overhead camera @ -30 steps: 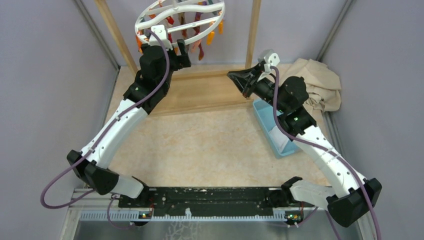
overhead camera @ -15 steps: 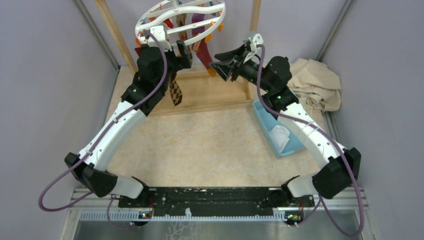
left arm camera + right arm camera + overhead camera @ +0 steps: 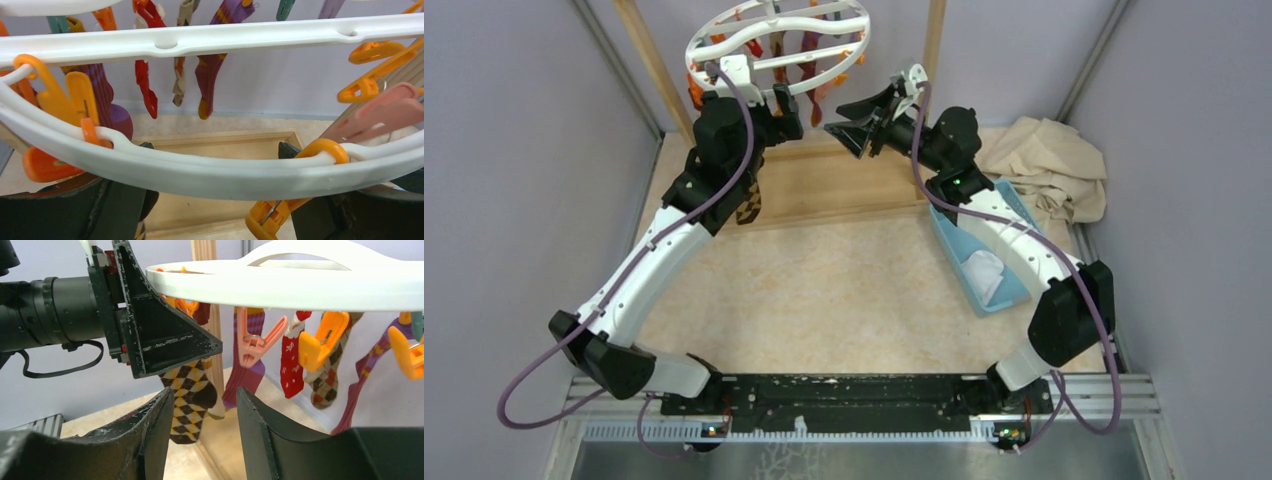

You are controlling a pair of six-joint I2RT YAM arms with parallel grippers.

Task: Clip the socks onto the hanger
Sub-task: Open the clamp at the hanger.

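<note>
The hanger (image 3: 860, 35), a white ring with orange pegs, hangs at the top between the wooden posts. Several socks dangle from it: a red one (image 3: 290, 365), a purple one (image 3: 212, 75) and a brown-diamond one (image 3: 749, 205) (image 3: 192, 400) under my left wrist. My left gripper (image 3: 759, 100) (image 3: 216, 147) is wide open at the ring's near rim (image 3: 210, 175), which crosses in front of both fingers. My right gripper (image 3: 844, 125) (image 3: 205, 395) is open just right of the ring and below it, with nothing between its jaws.
A light wooden frame holds the hanger, with posts (image 3: 934, 50) (image 3: 649, 70) and a base board (image 3: 834, 185). A blue tray (image 3: 1009, 205) at the right holds a white piece of fabric (image 3: 984, 272). A beige cloth (image 3: 1049, 165) lies at the back right.
My right gripper has swung up and left from beside the right post to the hanger and has opened. The hanger has shifted left, and the brown-diamond sock now shows hanging under my left wrist.
</note>
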